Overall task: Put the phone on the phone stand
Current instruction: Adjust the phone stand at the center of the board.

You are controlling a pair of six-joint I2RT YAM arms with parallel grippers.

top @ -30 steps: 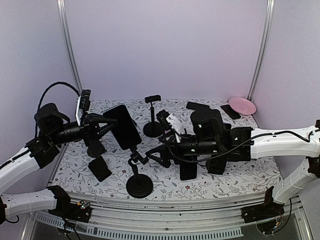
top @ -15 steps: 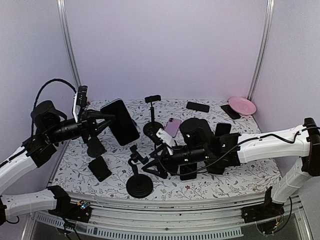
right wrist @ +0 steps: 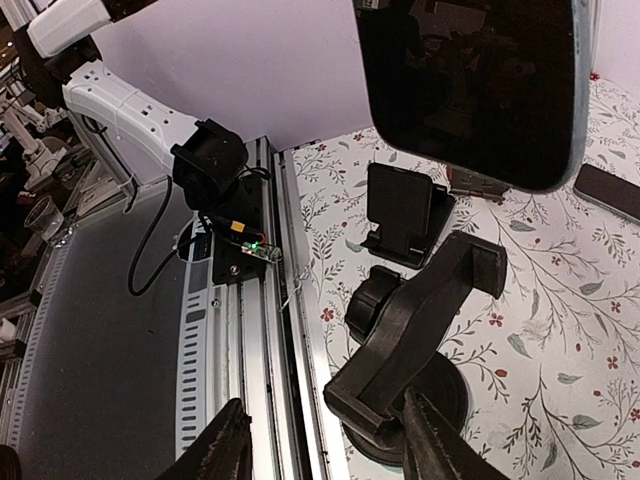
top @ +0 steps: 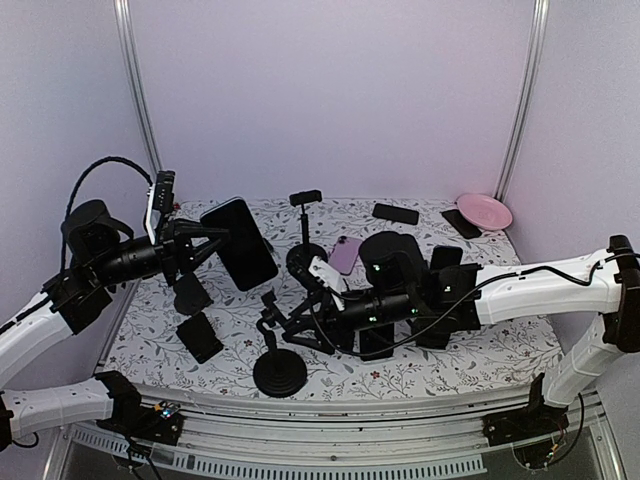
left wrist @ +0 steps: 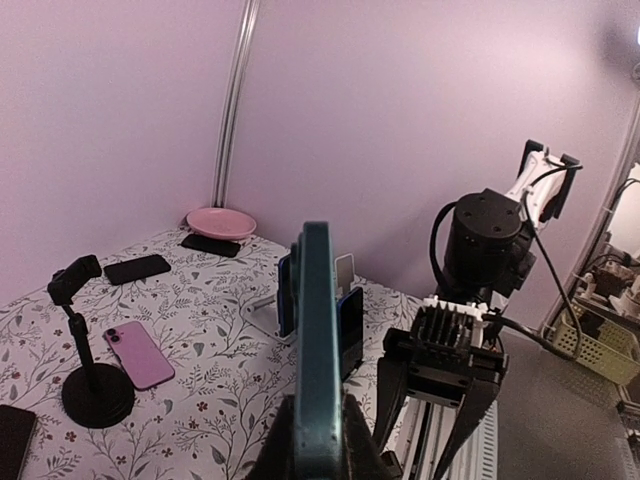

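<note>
Gripping the phone (top: pixel 240 243) firmly with the left gripper (top: pixel 215 245), fingers pressed together on its left edge. Holding it off the table (top: pixel 450 360), up and to the left of the stand (top: pixel 279 372), well apart from it. From the left wrist, seen edge-on, upright between the fingers. From the right wrist, seen above the stand with its dark screen facing the camera.

Reaching in low at the stand with the right gripper (right wrist: pixel 322 405), jaws apart, one finger on either side of the stand's jointed arm. Left finger clear of the arm; right finger close against its lower part, touching or not impossible to tell. Round base of the stand flat on the table, clamp head tilted up and to the left.

Behind the stand, a second stand (top: pixel 305 230), upright. Just right of that, behind the stand, a pink phone (top: pixel 346 254) lying flat. Far behind the stand and to the right, a pink plate (top: pixel 484 211) at the table's corner. Left of the stand, a small black holder (top: pixel 200 336).
</note>
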